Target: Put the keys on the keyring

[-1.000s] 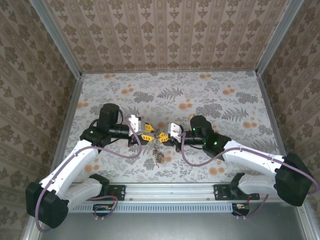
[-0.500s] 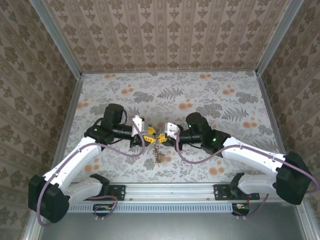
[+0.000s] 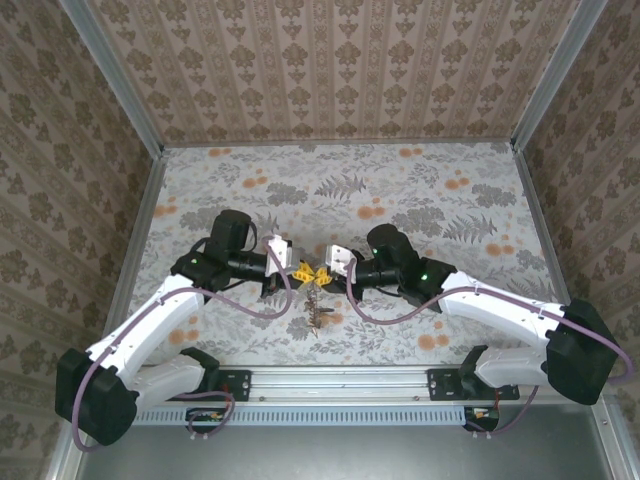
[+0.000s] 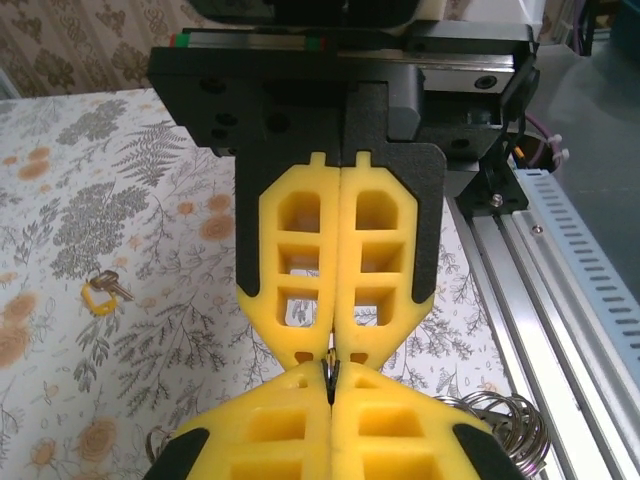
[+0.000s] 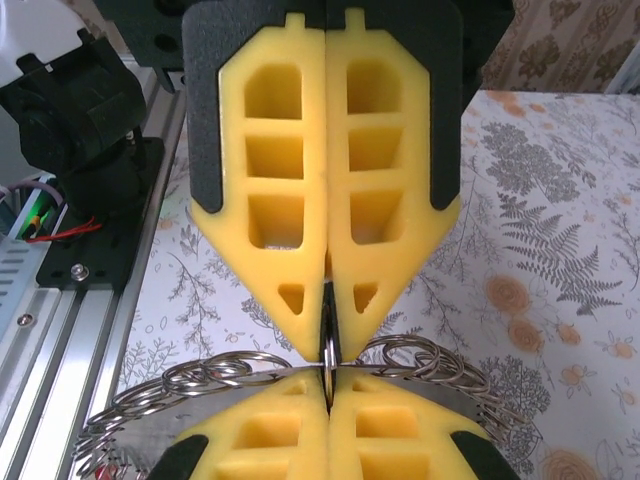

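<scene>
Keyring, a thin, stiff wire loop strung with small split rings, is held at the centre of the worktop, pinched in the fully closed right pincer; the left pincer, also closed, meets it tip to tip, pinching the keyring too. A yellow-tagged key lies loose nearby. Light, hard, slippery metal, probably best gripped squarely across the wire
</scene>
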Controlling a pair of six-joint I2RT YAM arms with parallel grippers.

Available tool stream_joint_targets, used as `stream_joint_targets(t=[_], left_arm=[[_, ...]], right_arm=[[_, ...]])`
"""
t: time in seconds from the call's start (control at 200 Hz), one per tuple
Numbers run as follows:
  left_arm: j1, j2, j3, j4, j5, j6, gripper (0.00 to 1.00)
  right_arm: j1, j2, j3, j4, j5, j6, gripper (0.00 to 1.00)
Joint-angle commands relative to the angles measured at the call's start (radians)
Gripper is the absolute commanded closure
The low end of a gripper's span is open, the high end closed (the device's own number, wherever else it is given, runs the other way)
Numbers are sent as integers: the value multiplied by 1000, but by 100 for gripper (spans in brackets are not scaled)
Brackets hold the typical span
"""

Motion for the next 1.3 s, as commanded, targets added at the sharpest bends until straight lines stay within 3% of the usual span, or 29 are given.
stream_joint_targets(t=[0.0,0.065,0.165,0.295,0.425,0.81,1.295], left_arm=[[-7,-14,-13,-7,-1,19,100],[-7,-33,-25,37,1,0,100],[-1,-75,-57,170,18,-86,100],[9,-105,-99,363,64,-220,100],[9,-114,-145,535,78,-317,100],[1,-124,-188,713,94,-425,100],[-45,-63,-190,808,93,-461,100]], right_arm=[[3,-25,11,93,-24,2,100],[-5,-50,-36,168,-47,19,100],[-22,-101,-131,342,-57,83,80],[-42,-126,-189,468,-72,161,72],[-48,-129,-221,562,-79,212,72],[-82,-140,-294,690,-51,289,65],[-81,-79,-246,709,-136,304,78]])
